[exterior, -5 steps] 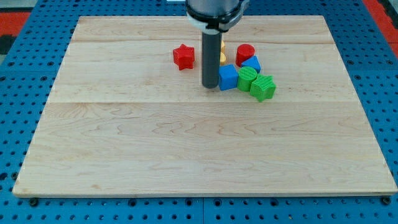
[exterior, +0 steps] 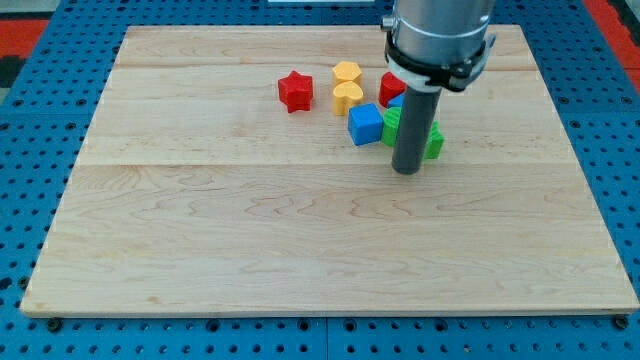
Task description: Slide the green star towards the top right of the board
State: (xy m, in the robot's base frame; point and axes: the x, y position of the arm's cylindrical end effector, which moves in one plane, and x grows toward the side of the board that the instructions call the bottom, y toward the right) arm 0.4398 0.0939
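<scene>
Two green blocks sit together right of the board's middle top, and my rod hides most of both. One (exterior: 391,125) shows at the rod's left and the other (exterior: 433,141) at its right. I cannot tell which of them is the star. My tip (exterior: 407,172) rests on the board just below the green pair, close to them. Whether it touches them is hidden.
A blue cube (exterior: 366,124) touches the left green block. A red block (exterior: 389,86) and another blue block (exterior: 397,101) sit just above, partly behind the rod. Two yellow blocks (exterior: 347,72) (exterior: 347,98) and a red star (exterior: 294,91) lie further left. The wooden board (exterior: 300,250) lies on a blue pegboard.
My rod has moved right and a little down, from left of the blue cube to just below the green blocks. The yellow blocks now show. The blocks have not visibly shifted.
</scene>
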